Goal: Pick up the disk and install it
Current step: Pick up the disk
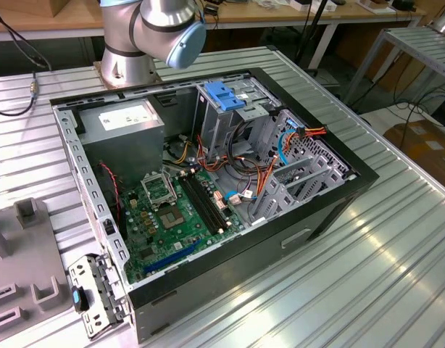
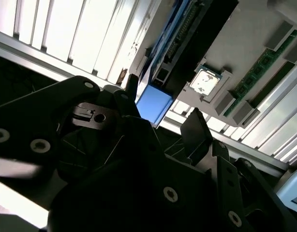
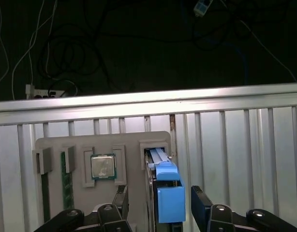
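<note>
End effector (image 3: 159, 193) spread wide, fingers either side of the disk (image 3: 170, 203), which stands on edge in its slot in the grey holder (image 3: 129, 140). No grip yet, nothing lifted, and the open computer case (image 1: 302, 232), centre of the exterior view, has no disk installed.

A black open-sided computer case (image 1: 295, 235) lies on a ribbed silver metal table (image 1: 382, 290) in the middle of the exterior view. Inside it, a green motherboard (image 1: 172, 217) sits low toward the exterior view's left. A grey power-supply box with a white sticker (image 1: 128, 125) is above it, and a tall metal cage with a blue plastic handle (image 1: 224, 98) stands at upper centre. Orange and red cables (image 1: 260, 181) run just below the cage. A grey moulded tray (image 1: 23, 286) sits at the lower corner on the exterior view's left. In the first wrist view it holds a square silver processor chip (image 3: 103, 166) and a green memory stick (image 3: 67, 181).
</note>
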Action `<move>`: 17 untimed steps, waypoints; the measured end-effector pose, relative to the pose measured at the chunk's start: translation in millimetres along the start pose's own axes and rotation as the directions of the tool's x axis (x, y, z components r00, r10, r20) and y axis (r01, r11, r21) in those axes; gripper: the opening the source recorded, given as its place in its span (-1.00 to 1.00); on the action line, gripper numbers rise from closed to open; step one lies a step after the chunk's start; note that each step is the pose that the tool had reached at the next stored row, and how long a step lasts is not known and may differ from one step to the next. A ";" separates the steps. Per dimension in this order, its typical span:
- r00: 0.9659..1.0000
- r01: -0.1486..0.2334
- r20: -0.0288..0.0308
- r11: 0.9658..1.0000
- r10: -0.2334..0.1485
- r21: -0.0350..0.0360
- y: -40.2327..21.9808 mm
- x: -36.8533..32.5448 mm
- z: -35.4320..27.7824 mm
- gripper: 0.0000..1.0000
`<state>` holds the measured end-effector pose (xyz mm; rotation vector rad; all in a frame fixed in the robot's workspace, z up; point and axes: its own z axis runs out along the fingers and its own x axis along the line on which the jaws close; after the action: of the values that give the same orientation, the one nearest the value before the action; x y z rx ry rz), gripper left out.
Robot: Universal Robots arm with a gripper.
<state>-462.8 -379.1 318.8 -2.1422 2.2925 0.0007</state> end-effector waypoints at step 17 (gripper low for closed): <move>1.000 0.010 0.000 1.000 -0.010 0.001 0.7 -4.8 20.3 -0.04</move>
<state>-463.0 -374.2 298.5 -2.1535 2.2811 0.0002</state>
